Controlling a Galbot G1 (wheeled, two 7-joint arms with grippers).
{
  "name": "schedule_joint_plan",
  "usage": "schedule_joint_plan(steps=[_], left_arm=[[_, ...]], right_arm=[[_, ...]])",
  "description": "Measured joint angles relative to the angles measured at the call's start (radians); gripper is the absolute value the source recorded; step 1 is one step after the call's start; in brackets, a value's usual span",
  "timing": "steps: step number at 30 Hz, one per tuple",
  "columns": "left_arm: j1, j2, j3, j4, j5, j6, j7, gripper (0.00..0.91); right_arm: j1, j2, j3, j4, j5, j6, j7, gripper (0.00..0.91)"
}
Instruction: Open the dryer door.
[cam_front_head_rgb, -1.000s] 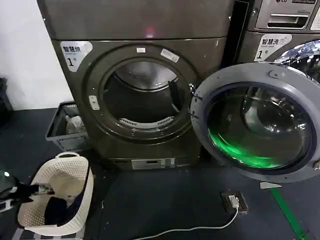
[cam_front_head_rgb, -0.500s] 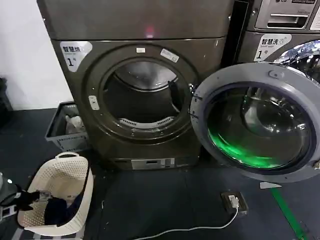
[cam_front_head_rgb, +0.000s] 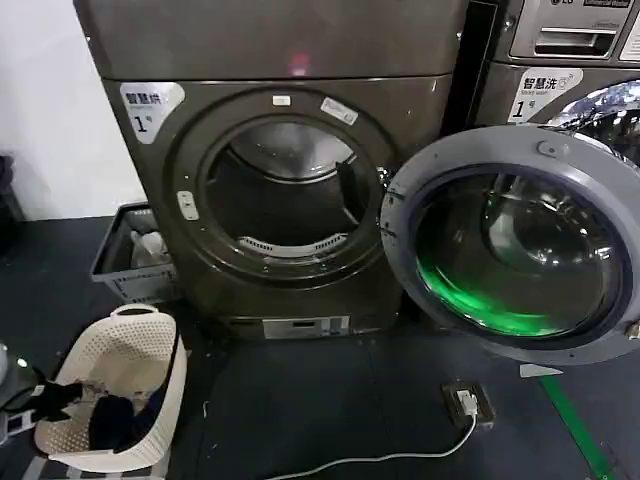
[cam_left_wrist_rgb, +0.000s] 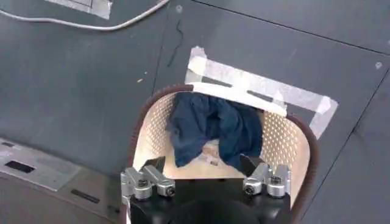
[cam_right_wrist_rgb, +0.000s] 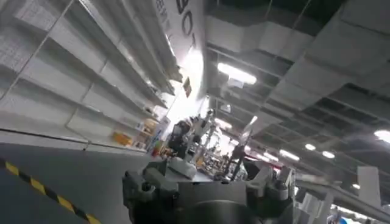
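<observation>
Plainly, the round grey-rimmed dryer door with its glass porthole stands swung wide open to the right of the dark bronze front-loading dryer, hinged at the right edge of the drum opening, and the glass shows a green reflection along its lower curve. The circular drum opening is uncovered, with the metal drum interior visible inside it. A second machine with a silver panel stands just beside the dryer on the right, partly behind the open door. On the dark floor in front, a white cable runs to a small floor socket. To the left of the dryer a grey slatted crate sits against the machine's lower corner, and nearer the robot a cream perforated plastic laundry basket holds a dark blue crumpled garment; strips of pale tape lie on the floor beside the basket. The left gripper hangs directly over this basket, its two fingers spread apart and holding nothing, and in the head view it sits low at the left edge by the basket's rim. The right gripper points up toward a ceiling with strip lights, with shelving to one side; I cannot tell whether it is released or clenched.
</observation>
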Motion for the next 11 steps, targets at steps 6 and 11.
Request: schedule_joint_plan(steps=[6, 11], left_arm=[[-0.002, 0.003, -0.002, -0.001, -0.012, 0.000, 0.000, 0.907], [-0.003, 0.005, -0.003, -0.001, -0.016, 0.000, 0.000, 0.907]], right_arm=[[0.001, 0.000, 0.001, -0.005, -0.001, -0.001, 0.000, 0.907], [-0.001, 0.000, 0.003, -0.009, -0.001, -0.004, 0.002, 0.907]])
